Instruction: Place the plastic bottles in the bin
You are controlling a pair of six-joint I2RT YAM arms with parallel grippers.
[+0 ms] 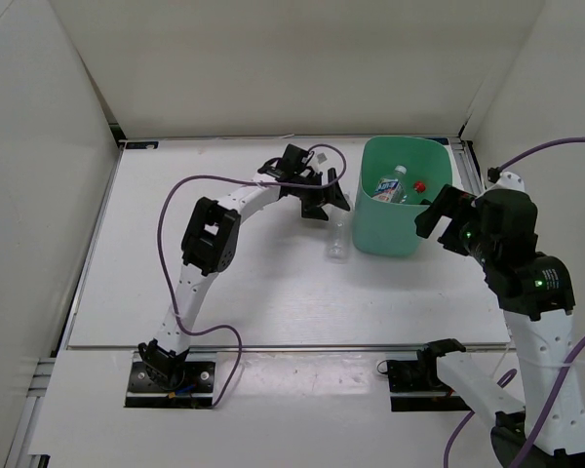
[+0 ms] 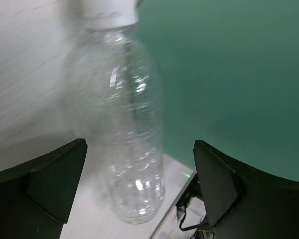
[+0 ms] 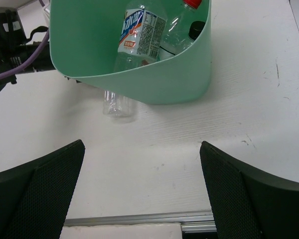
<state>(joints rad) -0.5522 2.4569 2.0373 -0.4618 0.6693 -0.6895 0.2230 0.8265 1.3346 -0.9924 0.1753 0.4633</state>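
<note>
From above and behind me, the overhead camera takes in the whole table (image 1: 224, 292). My left wrist camera looks down very close at the unlabelled bottle (image 2: 132, 129) beside the bin (image 2: 229, 74). My right wrist camera, farther back at the near right, faces far-left and shares both.

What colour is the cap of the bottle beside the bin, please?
The cap is white, clearest in the left wrist view.
</note>
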